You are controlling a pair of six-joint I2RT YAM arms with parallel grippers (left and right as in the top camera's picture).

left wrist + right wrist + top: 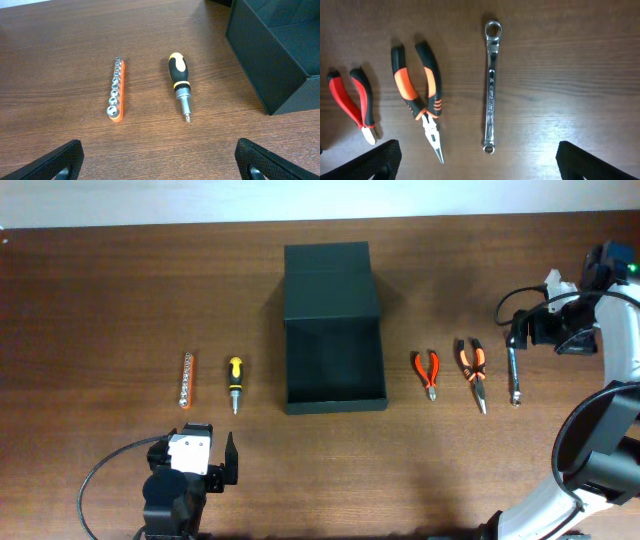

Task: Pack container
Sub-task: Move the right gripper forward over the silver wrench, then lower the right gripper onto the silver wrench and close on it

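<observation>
The container (335,330) is a dark green-black box in the middle of the table, standing open with its flap lid folded back and its inside bare. Its near corner shows in the left wrist view as the container (275,50). My left gripper (196,446) hovers open near the front edge. In its own view the left gripper (160,162) has only bare wood between its fingers, short of a yellow-black screwdriver (181,85) and an orange socket rail (116,91). My right gripper (528,328) is open above a steel wrench (491,85). Nothing is between the right gripper's (480,162) fingers.
Left of the box lie the socket rail (186,367) and screwdriver (235,383). On its right lie red cutters (428,374), orange long-nose pliers (474,372) and the wrench (515,375). A black cable loops by the left arm's base.
</observation>
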